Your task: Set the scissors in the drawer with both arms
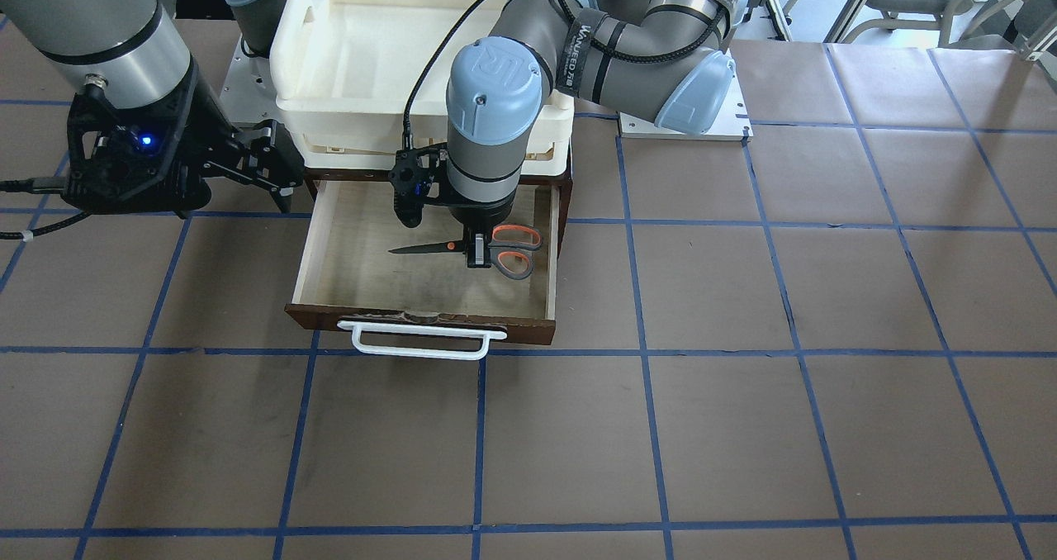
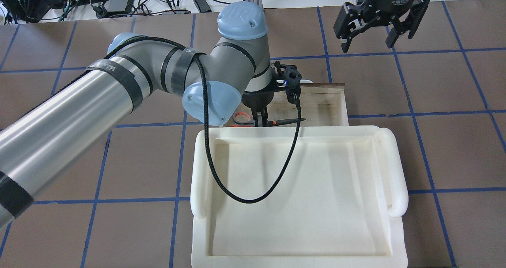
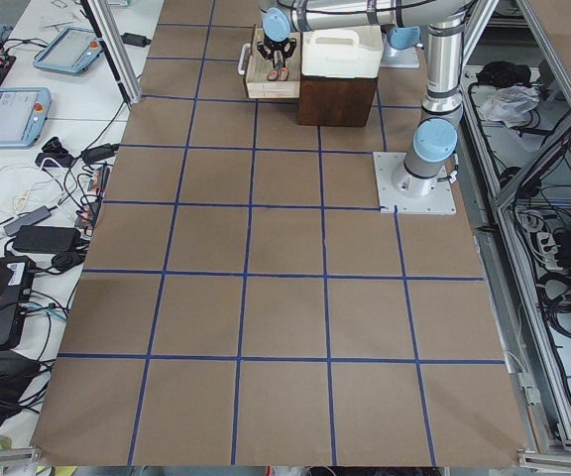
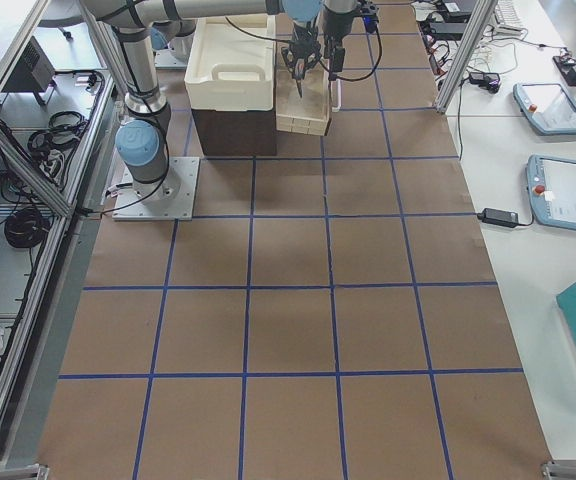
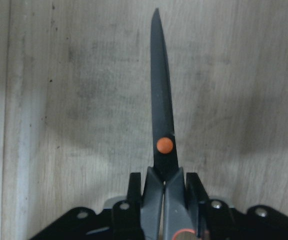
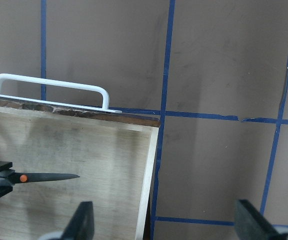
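The drawer is pulled open, its white bar handle toward the front-facing camera. My left gripper reaches down into it and is shut on the scissors just behind the orange pivot. The blades lie level over the pale drawer floor. In the left wrist view the scissors point away between the fingers. Whether they touch the floor I cannot tell. My right gripper is open and empty, raised beside the drawer. Its wrist view shows the drawer and the scissors.
A cream-white plastic tray sits on top of the dark wood box, behind the open drawer. The brown table has a blue tape grid. The left arm's black cable hangs over the tray.
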